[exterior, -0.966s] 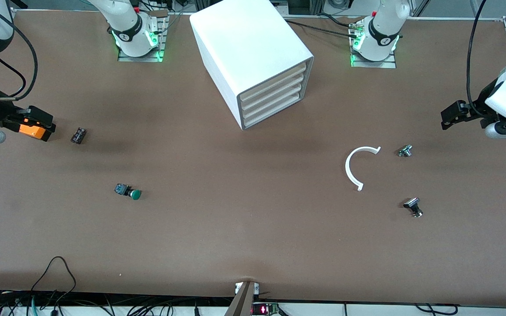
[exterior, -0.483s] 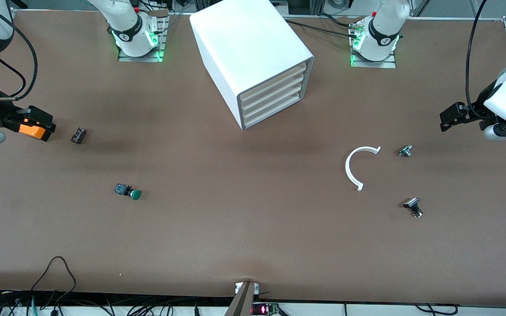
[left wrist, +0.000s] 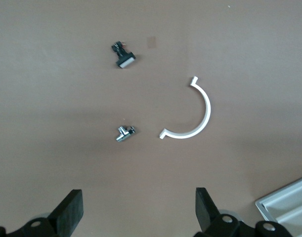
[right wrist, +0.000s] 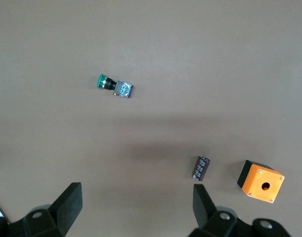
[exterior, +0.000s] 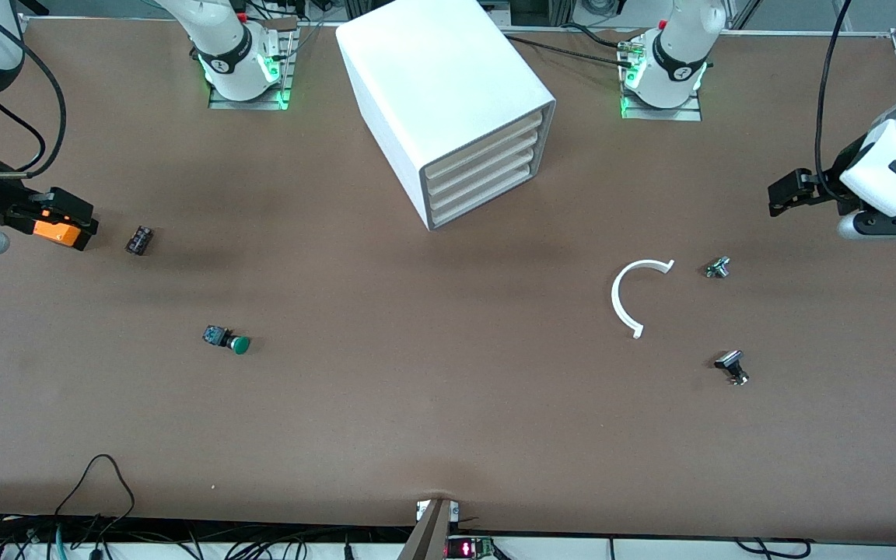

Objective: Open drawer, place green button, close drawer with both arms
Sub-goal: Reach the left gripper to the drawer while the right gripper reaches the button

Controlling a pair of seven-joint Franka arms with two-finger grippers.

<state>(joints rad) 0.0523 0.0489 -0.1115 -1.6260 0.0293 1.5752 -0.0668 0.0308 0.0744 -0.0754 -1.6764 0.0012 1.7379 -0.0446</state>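
Observation:
The white cabinet (exterior: 448, 93) stands near the robots' bases, and its bottom drawer (exterior: 483, 197) is shut like the three above it. The green-capped button (exterior: 228, 340) (right wrist: 113, 86) lies on its side on the table, toward the right arm's end. My right gripper (right wrist: 136, 195) (exterior: 59, 211) hangs open and empty at that end, over the table beside an orange cube. My left gripper (exterior: 786, 194) (left wrist: 138, 200) is open and empty over the left arm's end of the table.
An orange cube (exterior: 55, 232) (right wrist: 261, 181) and a black cylinder (exterior: 139, 239) (right wrist: 201, 168) lie by the right gripper. Toward the left arm's end are a white C-shaped ring (exterior: 615, 295) (left wrist: 206, 106), a silver part (exterior: 717, 267) (left wrist: 125, 133) and a black-and-silver part (exterior: 732, 367) (left wrist: 123, 55).
The left arm has drifted a little toward the cabinet and the bases, its gripper still open. The right arm has not moved.

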